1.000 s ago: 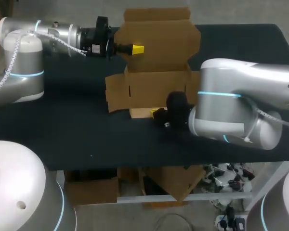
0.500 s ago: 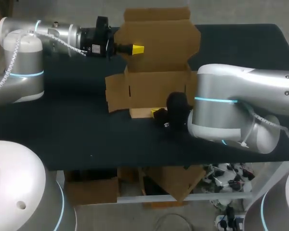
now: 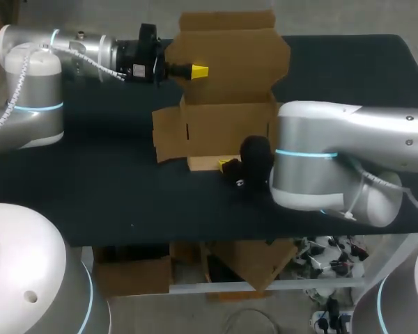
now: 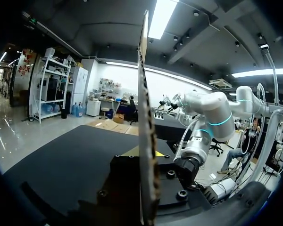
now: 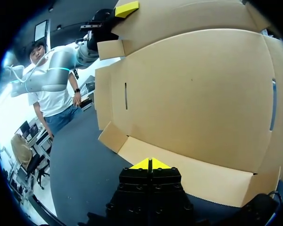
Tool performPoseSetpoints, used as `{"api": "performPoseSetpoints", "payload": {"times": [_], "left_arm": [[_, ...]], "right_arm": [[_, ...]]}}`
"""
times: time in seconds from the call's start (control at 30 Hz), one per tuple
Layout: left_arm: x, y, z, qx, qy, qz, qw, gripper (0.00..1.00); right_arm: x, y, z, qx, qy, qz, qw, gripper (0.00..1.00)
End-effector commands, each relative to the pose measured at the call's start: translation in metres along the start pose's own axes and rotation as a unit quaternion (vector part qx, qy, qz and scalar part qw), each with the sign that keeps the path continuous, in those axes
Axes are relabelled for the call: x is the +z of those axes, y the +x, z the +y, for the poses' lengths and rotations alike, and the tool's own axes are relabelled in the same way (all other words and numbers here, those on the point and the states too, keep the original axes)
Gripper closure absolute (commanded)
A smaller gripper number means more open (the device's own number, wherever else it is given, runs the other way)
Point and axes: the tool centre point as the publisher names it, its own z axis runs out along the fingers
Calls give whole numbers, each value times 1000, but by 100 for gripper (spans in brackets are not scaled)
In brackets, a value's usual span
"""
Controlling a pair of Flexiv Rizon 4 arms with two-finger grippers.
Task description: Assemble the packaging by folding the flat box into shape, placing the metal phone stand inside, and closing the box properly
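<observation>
box: cardboard box, half folded and open, sits mid-table toward the far edge
lid panel: lid panel is raised at the back; side flaps splay out
front flap: front flap lies flat on the near side
left claw: left gripper is at the lid panel's left edge, fingers pinched onto the cardboard from both sides; wrist view shows the panel edge-on between them
right claw: right gripper is low at the front flap, yellow tips pressed together, nothing held; contact with the flap unclear
table: black table under the box

Robotics lab: silver left arm, right arm mounted at black worktable.
</observation>
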Motion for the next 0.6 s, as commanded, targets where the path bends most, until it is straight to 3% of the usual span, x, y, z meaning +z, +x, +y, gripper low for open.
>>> {"api": "performPoseSetpoints", "payload": {"times": [0.03,0.6], "left_arm": [[-1,-1,1,0,0,3,1000,100],[-1,-1,1,0,0,3,1000,100]], "right_arm": [[5,4,-3,1,-3,-129,992,100],[5,3,-5,4,-2,-130,991,100]]}}
